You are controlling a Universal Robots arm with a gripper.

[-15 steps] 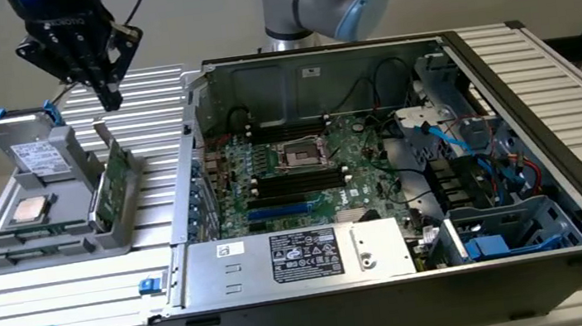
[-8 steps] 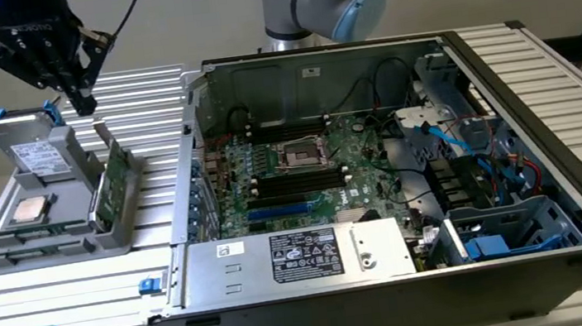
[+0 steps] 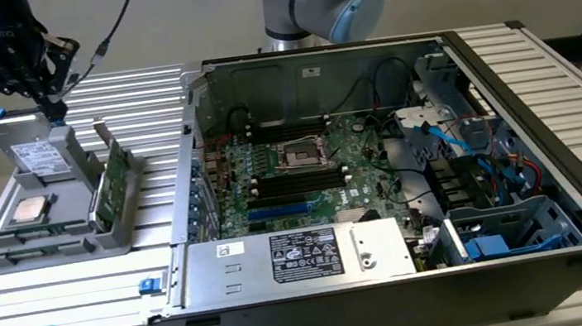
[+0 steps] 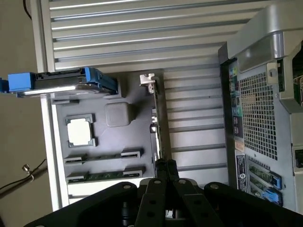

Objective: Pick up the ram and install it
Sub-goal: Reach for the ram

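The ram [image 4: 105, 176] is a thin green stick lying in a groove of the grey holder tray [image 4: 113, 137]; a second stick [image 4: 102, 156] lies in the groove beside it. In the exterior view the ram [image 3: 42, 234] sits near the tray's front edge. My black gripper [image 3: 48, 101] hangs high over the tray's far end, above the hard drive [image 3: 40, 152], well away from the ram. Its fingers [image 4: 161, 166] are pressed together with nothing between them. The open computer case [image 3: 555, 139] shows the motherboard with long black slots [image 3: 296, 181].
The tray also holds a square silver processor [image 3: 30, 209] and an upright green expansion card [image 3: 116, 184] with a metal bracket. A power supply box [image 3: 302, 255] sits at the case's front, with blue cables [image 3: 489, 147] at the exterior view's right. The ribbed metal table [image 3: 64, 299] surrounds everything.
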